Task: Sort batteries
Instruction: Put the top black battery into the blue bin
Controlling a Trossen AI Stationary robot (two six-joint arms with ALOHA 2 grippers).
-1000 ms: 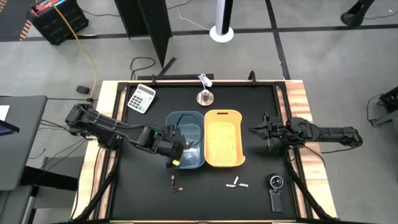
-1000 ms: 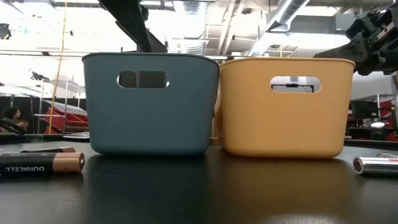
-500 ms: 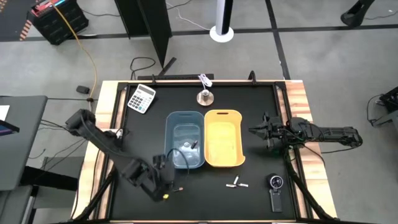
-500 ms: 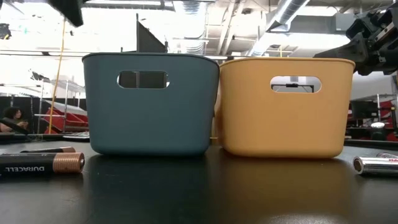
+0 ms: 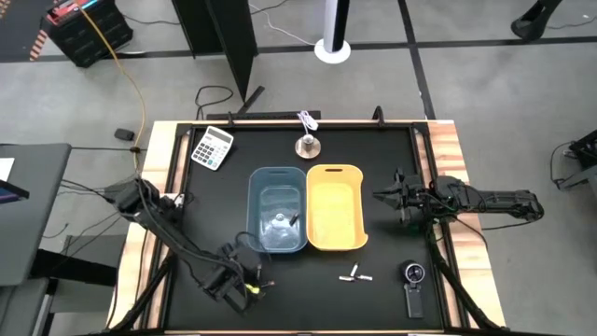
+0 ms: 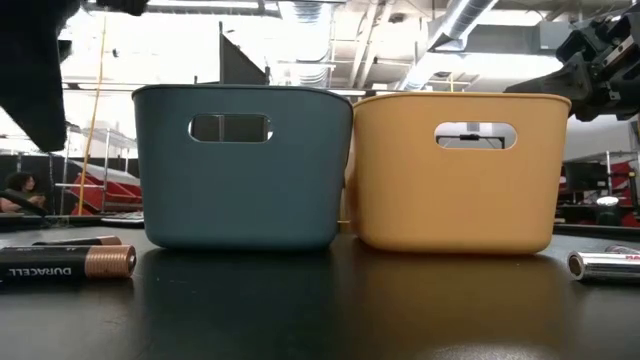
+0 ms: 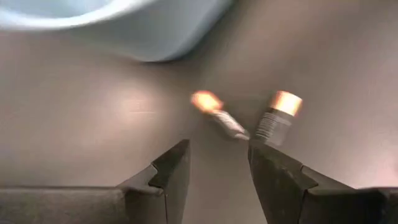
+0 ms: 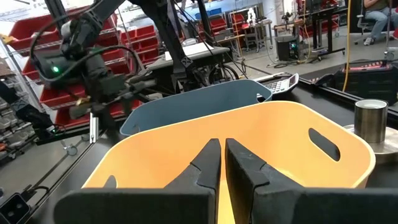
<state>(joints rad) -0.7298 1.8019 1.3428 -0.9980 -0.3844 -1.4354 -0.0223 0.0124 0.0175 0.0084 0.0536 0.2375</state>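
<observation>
left gripper (image 7: 217,165), fingers spread wide, is lining up on two dark batteries (image 7: 249,118) near the bench's front-left edge, so next it drops and pinches one.

Blue-grey bin (image 5: 277,209) beside yellow bin (image 5: 335,207), on black table (image 5: 373,168); black batteries (image 7: 272,117) with copper tips; silvery-white batteries (image 5: 355,275); dark grippers (image 7: 217,169).

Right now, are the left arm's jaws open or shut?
Open: the left gripper shows a clear gap between its jaws, just short of two dark batteries.
</observation>
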